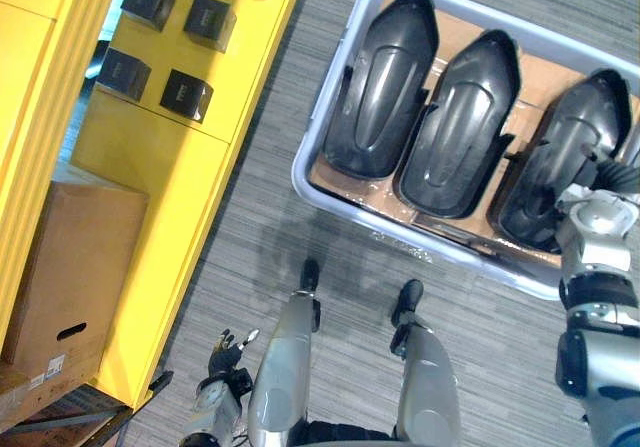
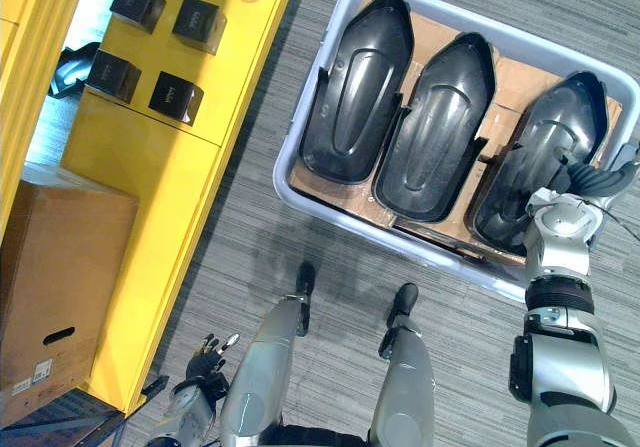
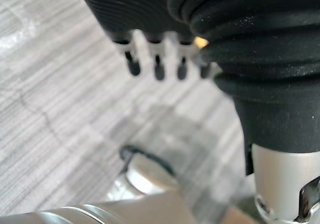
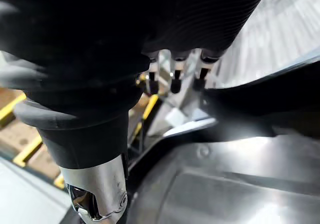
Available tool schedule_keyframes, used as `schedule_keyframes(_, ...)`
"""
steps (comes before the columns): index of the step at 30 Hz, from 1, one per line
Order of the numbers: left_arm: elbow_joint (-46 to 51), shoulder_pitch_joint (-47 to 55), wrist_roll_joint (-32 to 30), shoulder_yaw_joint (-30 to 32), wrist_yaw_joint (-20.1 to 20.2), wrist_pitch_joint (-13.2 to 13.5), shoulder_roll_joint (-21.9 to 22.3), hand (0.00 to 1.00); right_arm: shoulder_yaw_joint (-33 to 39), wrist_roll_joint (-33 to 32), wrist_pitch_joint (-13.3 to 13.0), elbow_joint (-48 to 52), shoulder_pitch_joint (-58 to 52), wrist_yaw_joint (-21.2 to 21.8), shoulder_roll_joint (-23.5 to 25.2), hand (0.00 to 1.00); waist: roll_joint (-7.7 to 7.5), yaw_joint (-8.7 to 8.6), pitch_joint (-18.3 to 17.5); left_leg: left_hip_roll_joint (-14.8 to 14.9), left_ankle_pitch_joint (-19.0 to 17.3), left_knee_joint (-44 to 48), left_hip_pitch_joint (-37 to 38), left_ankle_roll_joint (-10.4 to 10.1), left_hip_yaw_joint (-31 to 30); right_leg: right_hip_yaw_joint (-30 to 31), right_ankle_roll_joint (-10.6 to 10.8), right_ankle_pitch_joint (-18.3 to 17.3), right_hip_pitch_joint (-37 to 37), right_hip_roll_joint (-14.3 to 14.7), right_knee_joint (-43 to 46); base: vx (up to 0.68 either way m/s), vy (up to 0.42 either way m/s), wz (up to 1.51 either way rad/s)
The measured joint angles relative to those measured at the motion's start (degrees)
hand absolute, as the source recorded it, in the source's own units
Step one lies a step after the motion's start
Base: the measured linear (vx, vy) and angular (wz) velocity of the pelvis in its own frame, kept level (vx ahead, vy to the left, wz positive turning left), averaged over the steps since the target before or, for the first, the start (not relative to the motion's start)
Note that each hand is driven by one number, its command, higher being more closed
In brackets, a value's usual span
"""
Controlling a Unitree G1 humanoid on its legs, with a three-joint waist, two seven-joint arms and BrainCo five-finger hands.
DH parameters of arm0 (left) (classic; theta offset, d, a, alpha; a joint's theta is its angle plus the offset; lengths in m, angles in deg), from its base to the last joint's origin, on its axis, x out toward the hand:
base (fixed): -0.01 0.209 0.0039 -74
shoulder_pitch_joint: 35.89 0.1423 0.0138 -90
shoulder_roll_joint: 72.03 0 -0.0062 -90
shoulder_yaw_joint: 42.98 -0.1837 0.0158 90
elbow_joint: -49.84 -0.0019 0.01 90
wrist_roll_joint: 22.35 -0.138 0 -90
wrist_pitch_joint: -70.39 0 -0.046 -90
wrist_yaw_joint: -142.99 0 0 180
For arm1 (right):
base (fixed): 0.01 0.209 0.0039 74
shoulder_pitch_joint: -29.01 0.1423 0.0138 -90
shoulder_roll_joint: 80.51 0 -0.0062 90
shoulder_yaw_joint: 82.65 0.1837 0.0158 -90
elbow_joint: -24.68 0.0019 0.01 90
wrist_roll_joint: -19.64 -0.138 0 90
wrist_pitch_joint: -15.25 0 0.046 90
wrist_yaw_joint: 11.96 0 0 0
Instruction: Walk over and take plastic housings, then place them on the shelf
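Right hand (image 4: pixel 174 82) reaching over rightmost plastic housing (image 1: pixel 560 152) at bin's (image 1: pixel 300 175) right end, fingers released, contact hidden; left hand (image 1: pixel 228 353) hanging relaxed.

Silver-grey arms (image 2: pixel 560 242) w/ blk ribbed wrist covers (image 3: pixel 260 58); left hand (image 3: pixel 145 8) & right hand (image 4: pixel 150 18) fingers (image 3: pixel 159 69) silver, dark-tipped.

Both eye views look steeply down from the head, slightly offset, sharing the floor (image 1: pixel 250 267), the grey bin (image 1: pixel 470 257) of housings (image 1: pixel 460 127) and the yellow shelf (image 1: pixel 190 167). Each wrist view looks from very close: past the left fingers (image 3: pixel 159 69) at floor, past the right fingers (image 4: pixel 175 82) onto a housing.
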Motion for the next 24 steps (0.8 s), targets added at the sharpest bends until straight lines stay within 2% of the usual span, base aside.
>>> schedule_keyframes(7,-0.14,-0.01,0.28,0.00,1.05,0.06,-0.17,0.00,-2.11,-0.72,4.60,-3.88,-1.07,3.95,0.86,0.00,0.00,-0.12,0.00,0.55,-0.03,1.10,-1.27,0.01,0.04,0.07,0.03,0.06,-0.90,0.29,0.43,-0.01,0.002,-0.01)
schedule_keyframes(12,-0.25,-0.01,2.10,-0.52,1.01,0.10,-0.27,0.00,-2.09,-1.05,9.37,-6.24,-0.35,3.71,1.24,0.00,-0.01,0.20,0.00,0.87,-0.04,1.39,-2.01,0.01,0.07,0.08,-0.08,0.26,-1.57,0.56,0.40,0.00,-0.001,-0.01)
schedule_keyframes(13,-0.29,-0.01,2.24,-0.53,1.01,0.10,-0.27,0.00,-2.09,-1.06,9.68,-6.33,-0.02,3.72,1.24,1.00,-0.01,0.20,0.00,0.90,-0.04,1.38,-2.03,0.01,0.13,0.15,-0.12,0.31,-1.66,0.58,0.40,0.00,-0.005,-0.07)
schedule_keyframes(19,-1.70,-0.29,4.65,-1.24,1.10,0.07,-0.39,0.00,-3.30,-0.95,14.04,-8.52,2.62,6.64,0.79,1.00,0.08,0.19,-0.05,1.01,-0.01,1.11,-1.95,0.00,0.10,0.29,-0.10,0.37,-1.78,0.63,0.58,0.00,-0.002,-0.02)
schedule_keyframes(24,-2.66,-1.08,4.67,-2.80,1.29,0.03,-0.83,0.00,-3.85,0.11,17.58,-15.40,5.33,9.66,-3.58,1.00,0.43,0.67,-0.22,0.38,1.09,-0.23,-1.91,-0.08,-0.45,-0.60,-0.15,0.30,-1.84,0.01,0.73,0.00,-0.005,0.10)
